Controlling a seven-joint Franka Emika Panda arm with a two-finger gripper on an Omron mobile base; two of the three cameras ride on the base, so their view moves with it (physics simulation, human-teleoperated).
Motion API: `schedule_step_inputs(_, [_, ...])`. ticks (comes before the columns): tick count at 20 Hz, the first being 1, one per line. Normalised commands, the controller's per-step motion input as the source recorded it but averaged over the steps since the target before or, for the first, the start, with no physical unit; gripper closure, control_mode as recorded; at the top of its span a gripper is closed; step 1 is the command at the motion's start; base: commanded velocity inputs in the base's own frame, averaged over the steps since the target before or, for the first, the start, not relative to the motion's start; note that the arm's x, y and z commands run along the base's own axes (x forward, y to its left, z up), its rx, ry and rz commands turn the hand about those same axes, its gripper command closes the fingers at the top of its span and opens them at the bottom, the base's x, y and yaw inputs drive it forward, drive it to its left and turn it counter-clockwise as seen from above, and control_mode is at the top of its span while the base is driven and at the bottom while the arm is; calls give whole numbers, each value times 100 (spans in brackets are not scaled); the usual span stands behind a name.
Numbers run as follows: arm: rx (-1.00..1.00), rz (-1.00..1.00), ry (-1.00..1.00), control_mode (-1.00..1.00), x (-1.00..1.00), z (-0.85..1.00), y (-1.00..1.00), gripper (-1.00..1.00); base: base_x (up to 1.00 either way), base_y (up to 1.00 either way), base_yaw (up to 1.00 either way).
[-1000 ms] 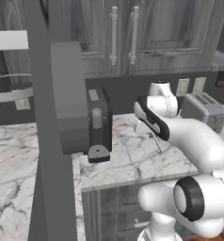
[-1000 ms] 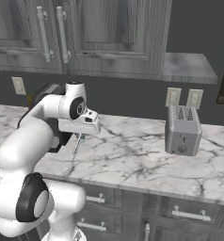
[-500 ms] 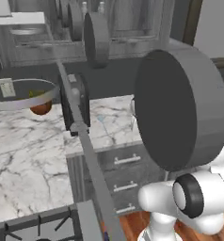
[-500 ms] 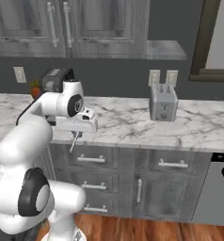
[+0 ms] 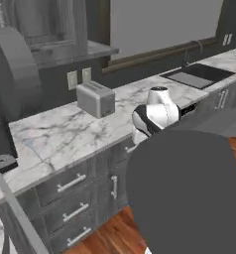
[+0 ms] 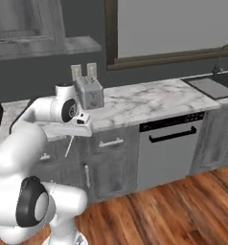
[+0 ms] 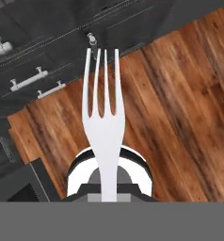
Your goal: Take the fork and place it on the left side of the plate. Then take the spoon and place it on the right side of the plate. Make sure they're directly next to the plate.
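Observation:
The fork [image 7: 103,127], slim and grey, is clamped by its handle in my shut gripper [image 7: 109,196], prongs pointing away from the hand over the wooden floor and the cabinet fronts. From the right base view the gripper [image 6: 77,131] hangs just off the counter's front edge, and the fork [image 6: 68,147] slants down from it in front of the drawers. The plate is out of view, and the spoon lies on the counter at the left of the left base view.
A silver toaster [image 6: 89,92] [image 5: 96,99] stands on the marble counter [image 6: 144,103]. A dishwasher [image 6: 171,153] sits under the counter, with a sink [image 5: 197,74] beyond it. Wooden floor [image 6: 173,206] spreads in front. A large dark shape [image 5: 189,193] blocks the left base view's foreground.
The base has driven and turned, so the whole scene has shifted: the toaster now stands close behind the arm, and the dishwasher, sink and floor have come into view. The fork stays gripped.

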Motion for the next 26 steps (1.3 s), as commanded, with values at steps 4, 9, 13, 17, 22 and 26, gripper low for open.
schedule_step_inputs(4, [0,0,0,100,0,0,0,100,0,0,-93])
schedule_step_inputs(9, [0,0,0,100,0,0,0,100,2,0,-92])
schedule_step_inputs(13, [0,0,0,100,0,0,0,100,12,0,-88])
schedule_step_inputs(17, [0,0,0,100,0,0,0,100,37,0,-81])
schedule_step_inputs(22, [0,0,0,100,0,0,0,100,57,0,-73])
schedule_step_inputs(26, [0,0,0,100,0,0,0,100,81,0,-65])
